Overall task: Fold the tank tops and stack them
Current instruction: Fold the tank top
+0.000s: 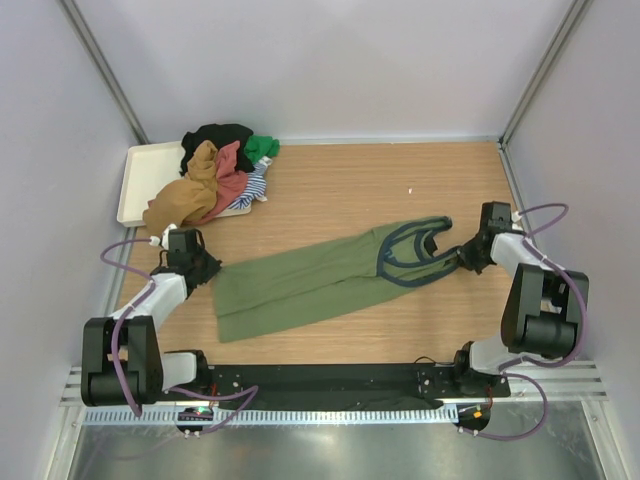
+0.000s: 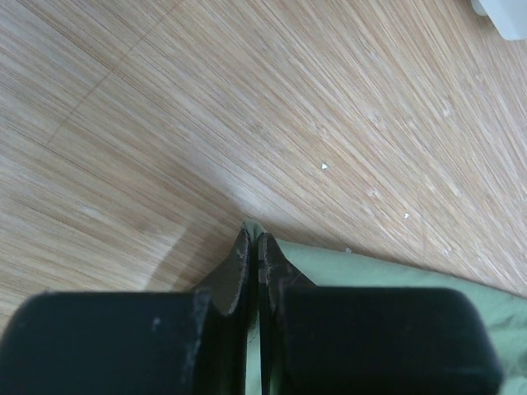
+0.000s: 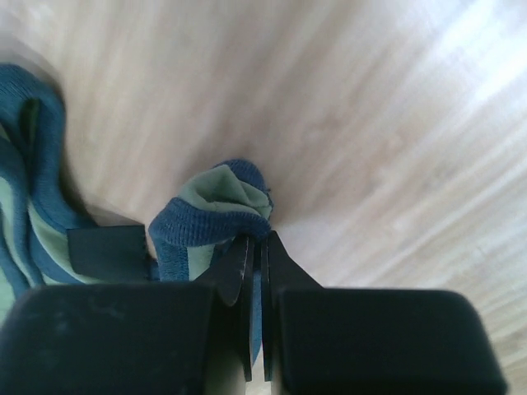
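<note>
The olive tank top [image 1: 300, 280] lies flat on the table [image 1: 330, 190], its long axis running roughly from 8 o'clock to 2 o'clock. The left gripper [image 1: 205, 268] is fully closed on the hem corner [image 2: 251, 226] at the 8 o'clock end. The right gripper [image 1: 460, 257] is fully closed on a navy strap [image 3: 218, 210] at the 2 o'clock end. Each arm holds its nearer end.
</note>
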Available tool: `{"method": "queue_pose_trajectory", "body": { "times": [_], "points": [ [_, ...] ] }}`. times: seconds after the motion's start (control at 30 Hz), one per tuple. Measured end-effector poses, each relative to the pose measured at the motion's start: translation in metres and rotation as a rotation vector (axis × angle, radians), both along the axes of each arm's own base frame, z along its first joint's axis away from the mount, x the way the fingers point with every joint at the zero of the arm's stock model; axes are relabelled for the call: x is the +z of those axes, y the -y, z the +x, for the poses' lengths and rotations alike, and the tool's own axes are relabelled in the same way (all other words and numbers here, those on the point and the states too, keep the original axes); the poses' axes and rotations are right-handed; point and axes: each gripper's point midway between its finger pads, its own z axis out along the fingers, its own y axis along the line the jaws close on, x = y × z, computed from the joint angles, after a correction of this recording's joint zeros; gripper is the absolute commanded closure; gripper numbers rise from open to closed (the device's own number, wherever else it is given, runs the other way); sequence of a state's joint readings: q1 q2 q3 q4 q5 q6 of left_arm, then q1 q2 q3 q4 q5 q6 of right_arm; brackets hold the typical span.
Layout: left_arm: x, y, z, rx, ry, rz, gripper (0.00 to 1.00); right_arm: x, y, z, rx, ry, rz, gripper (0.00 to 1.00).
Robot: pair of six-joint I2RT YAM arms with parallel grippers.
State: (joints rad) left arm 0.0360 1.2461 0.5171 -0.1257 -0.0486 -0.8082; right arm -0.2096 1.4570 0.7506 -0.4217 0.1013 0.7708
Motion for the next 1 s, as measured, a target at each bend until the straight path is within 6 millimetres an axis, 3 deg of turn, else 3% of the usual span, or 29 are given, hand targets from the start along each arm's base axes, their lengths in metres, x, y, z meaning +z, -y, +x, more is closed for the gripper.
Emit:
{"method": "queue_pose_trajectory", "body": {
  "times": [0.2,0.3,0.47,0.6,0.73,1.0],
  "points": [
    [-0.003,0.000,-0.001,-0.001,-0.009,-0.001,1.00,0.016,0.012,0.044,-0.003,0.023,-0.009,0.99],
    [-0.005,0.001,-0.001,-0.003,-0.016,-0.005,1.00,0.020,0.017,0.052,-0.013,0.033,-0.010,0.99],
    [-0.008,0.005,-0.002,-0.016,-0.022,-0.022,1.00,0.011,0.026,0.052,-0.050,0.009,0.009,0.99],
    [-0.014,0.012,-0.007,-0.036,-0.031,-0.052,1.00,0.001,0.031,0.078,-0.053,-0.013,0.034,0.99],
    [-0.017,0.030,-0.011,-0.079,-0.029,-0.078,1.00,-0.001,0.036,0.110,-0.054,0.018,0.054,0.99],
    [-0.017,0.101,-0.025,-0.286,-0.035,-0.100,1.00,0.000,0.047,0.192,-0.039,0.156,0.116,0.99]
  ]
}}
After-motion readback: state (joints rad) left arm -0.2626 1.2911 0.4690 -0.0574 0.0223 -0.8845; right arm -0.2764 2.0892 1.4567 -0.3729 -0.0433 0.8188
